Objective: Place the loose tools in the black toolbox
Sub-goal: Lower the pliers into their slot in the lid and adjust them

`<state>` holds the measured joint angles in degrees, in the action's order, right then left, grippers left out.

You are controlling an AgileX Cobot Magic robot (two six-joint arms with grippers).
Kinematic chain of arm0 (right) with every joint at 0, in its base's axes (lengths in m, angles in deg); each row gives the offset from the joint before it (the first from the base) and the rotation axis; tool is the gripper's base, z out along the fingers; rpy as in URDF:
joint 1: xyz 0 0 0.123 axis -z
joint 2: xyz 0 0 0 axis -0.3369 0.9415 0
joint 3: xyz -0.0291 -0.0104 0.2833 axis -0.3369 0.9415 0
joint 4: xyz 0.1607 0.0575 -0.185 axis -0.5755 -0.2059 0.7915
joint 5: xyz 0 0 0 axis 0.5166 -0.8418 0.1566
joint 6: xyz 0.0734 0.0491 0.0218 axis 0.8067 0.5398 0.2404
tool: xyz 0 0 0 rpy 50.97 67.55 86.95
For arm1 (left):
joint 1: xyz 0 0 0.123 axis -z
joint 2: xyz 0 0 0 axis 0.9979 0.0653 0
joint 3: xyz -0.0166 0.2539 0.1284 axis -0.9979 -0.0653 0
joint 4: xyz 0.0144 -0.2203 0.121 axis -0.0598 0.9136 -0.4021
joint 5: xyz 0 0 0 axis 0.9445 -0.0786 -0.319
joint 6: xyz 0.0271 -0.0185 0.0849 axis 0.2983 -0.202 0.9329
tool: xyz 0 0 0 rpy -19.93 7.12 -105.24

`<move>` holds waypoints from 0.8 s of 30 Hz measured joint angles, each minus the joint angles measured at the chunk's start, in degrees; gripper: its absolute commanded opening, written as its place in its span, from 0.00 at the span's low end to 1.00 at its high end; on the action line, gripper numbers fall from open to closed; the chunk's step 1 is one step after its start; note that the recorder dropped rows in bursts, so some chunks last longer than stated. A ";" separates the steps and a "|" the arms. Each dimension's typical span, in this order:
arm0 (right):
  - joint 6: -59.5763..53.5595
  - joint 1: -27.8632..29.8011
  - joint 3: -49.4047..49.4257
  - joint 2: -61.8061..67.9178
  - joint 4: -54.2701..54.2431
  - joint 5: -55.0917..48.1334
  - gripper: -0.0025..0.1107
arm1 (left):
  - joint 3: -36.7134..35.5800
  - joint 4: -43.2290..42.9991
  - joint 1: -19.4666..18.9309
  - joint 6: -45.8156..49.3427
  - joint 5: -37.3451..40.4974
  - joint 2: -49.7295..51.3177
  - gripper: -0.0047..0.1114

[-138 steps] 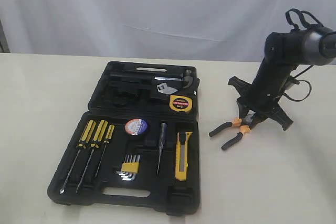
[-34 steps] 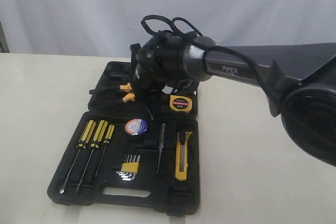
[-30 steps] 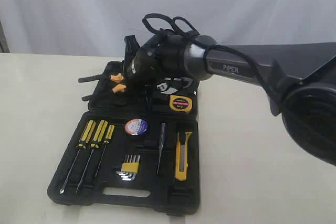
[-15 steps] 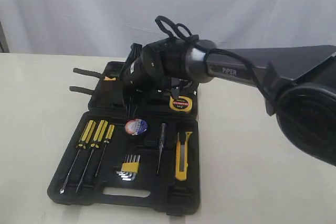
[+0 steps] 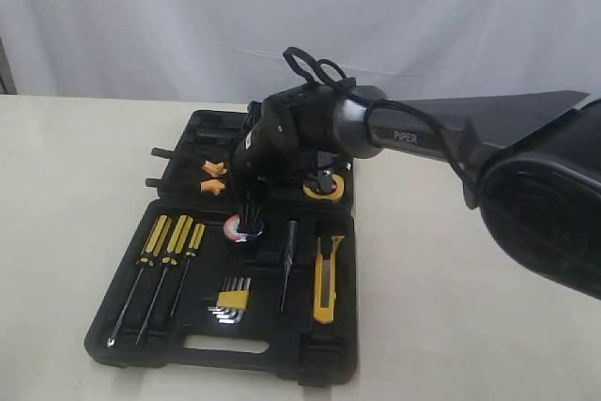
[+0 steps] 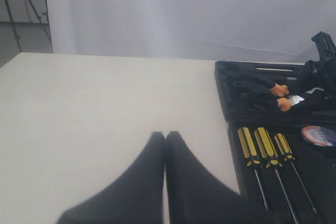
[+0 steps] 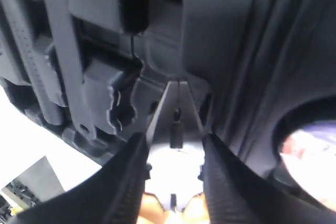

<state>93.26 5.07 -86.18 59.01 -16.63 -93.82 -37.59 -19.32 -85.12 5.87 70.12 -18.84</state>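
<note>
The orange-and-black-handled pliers [image 5: 208, 176] hang over the left part of the black toolbox's [image 5: 122, 326] far half. Their handles point left past its edge. My right gripper [image 5: 235, 174] is shut on the pliers' metal head [image 7: 176, 129], with one finger on each side. I cannot tell whether the pliers touch the box. The dark tape roll [image 5: 232, 227] sits just below, partly hidden by the arm. The yellow tape measure [image 5: 324, 187] and the utility knife [image 5: 326, 279] lie in the box. My left gripper [image 6: 165, 136] is shut and empty over bare table.
Yellow-and-black screwdrivers [image 5: 169, 243] and a hex key set [image 5: 231, 300] fill slots in the near half of the box. The right arm [image 5: 423, 133] stretches across from the right over the far half. A white curtain hangs behind the table.
The right gripper has raised the pliers and brought them left, over the far half of the box. The left gripper shows no earlier view.
</note>
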 measured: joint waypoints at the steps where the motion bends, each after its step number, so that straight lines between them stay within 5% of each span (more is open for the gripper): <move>1: 0.00 0.10 0.00 0.00 0.48 0.00 0.02 | 0.00 0.00 0.00 0.00 0.00 0.00 0.04; 24: 0.00 2.11 0.00 1.91 2.22 3.95 0.02 | 0.00 0.00 0.00 0.00 0.00 0.00 0.04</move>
<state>93.26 7.17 -86.18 60.92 -14.41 -89.87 -37.59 -19.32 -85.12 5.87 70.12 -18.84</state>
